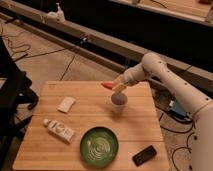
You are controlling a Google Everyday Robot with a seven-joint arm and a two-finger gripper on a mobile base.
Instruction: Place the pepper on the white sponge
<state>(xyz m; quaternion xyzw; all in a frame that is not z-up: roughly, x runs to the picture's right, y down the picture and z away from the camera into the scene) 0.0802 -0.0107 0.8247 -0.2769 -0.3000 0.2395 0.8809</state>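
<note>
The gripper pinches a small, tapered orange-red pepper poking out leftward, a white cup just below it, the flat white sponge well to its lower left.

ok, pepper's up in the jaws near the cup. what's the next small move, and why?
Probably carry it toward picture-left, staying high, until it is over the white sponge. The gripper holds the pepper in the air near the far edge of the table, just behind the cup. The sponge lies well off to the left with nothing on it, so lowering here would miss it.
</note>
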